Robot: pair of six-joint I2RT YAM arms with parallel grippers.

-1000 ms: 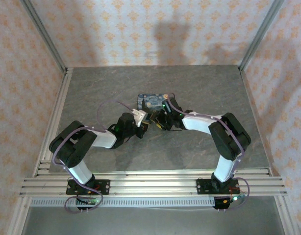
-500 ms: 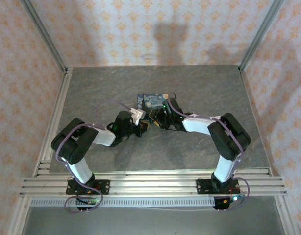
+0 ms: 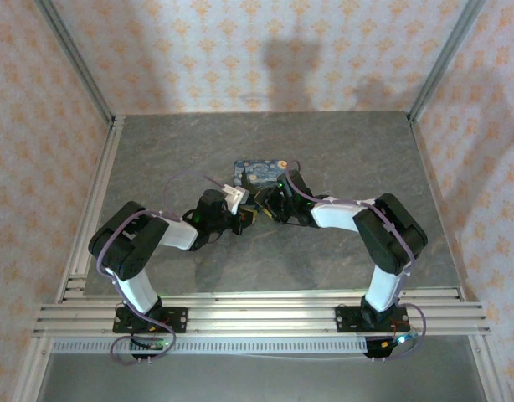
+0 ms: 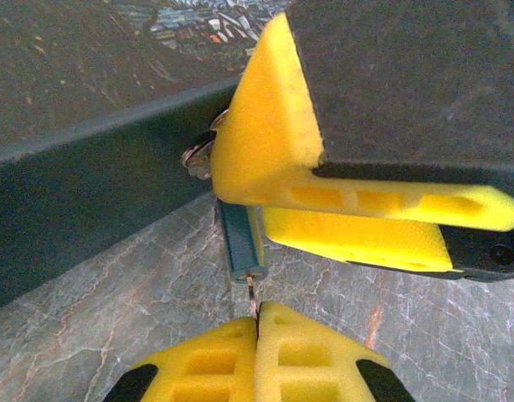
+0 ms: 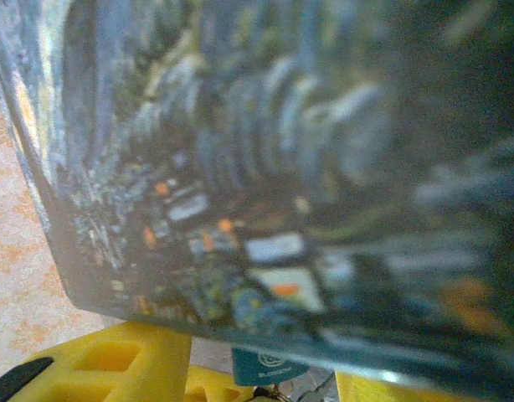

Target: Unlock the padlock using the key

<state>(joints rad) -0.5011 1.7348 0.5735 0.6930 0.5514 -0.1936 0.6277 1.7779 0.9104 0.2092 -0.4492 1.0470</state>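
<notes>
The padlock (image 4: 239, 241), a small blue body with its keyhole end facing me, sits between the yellow fingers (image 4: 265, 142) of my right gripper (image 3: 265, 206), which is shut on it. In the right wrist view the padlock (image 5: 269, 366) shows as a teal scrap low between that gripper's (image 5: 257, 383) fingers. My left gripper (image 4: 257, 314) is shut on the key (image 4: 253, 297), a thin metal blade whose tip meets the keyhole. Seen from above, the left gripper (image 3: 246, 216) faces the right one, nearly touching.
A blue-and-yellow swirl-painted box (image 3: 261, 170) lies just behind both grippers; its dark side wall (image 4: 89, 184) rises close to the padlock, and its lid (image 5: 265, 167) looms blurred in the right wrist view. The grey stone-patterned table (image 3: 349, 151) is fenced by aluminium rails (image 3: 257, 314).
Both wrists have stayed almost where they were in front of the box. The grips on key and padlock look unchanged.
</notes>
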